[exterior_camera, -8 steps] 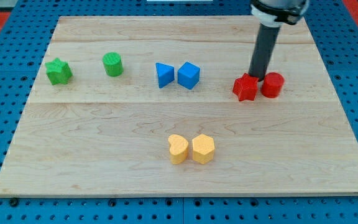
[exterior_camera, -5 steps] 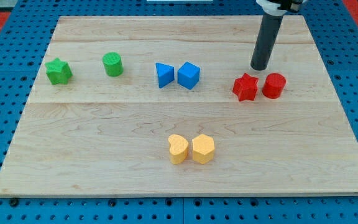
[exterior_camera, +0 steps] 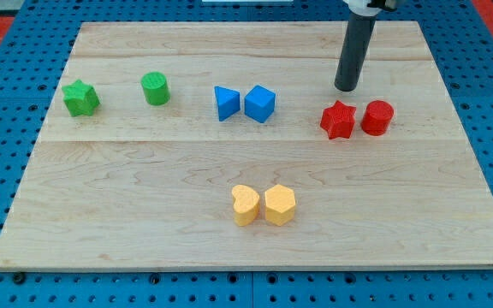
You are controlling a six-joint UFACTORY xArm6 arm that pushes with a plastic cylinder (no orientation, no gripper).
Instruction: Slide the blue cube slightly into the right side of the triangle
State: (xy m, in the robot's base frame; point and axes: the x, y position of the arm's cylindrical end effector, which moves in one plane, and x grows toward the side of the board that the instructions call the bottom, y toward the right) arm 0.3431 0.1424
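Now blue cube [exterior_camera: 260,103] corner-on, touching blue triangle [exterior_camera: 226,103]; my tip [exterior_camera: 345,88] bare, above red star [exterior_camera: 338,120].

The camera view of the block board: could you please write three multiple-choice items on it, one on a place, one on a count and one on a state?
1. Where is my tip?
A. Above the red star, toward the view's top
B. Between the two yellow blocks
C. Left of the green star

2. How many blocks lie on the wooden board?
A. Six
B. Eight
C. Ten

3. How do the blue cube and the blue triangle stand?
A. Stacked
B. On opposite edges of the board
C. Side by side, cube on the view's right

Answers:
1. A: my tip rests just above the red star, touching no block.
2. B: two green, two blue, two red, two yellow.
3. C: they sit close together, at most a sliver between them.
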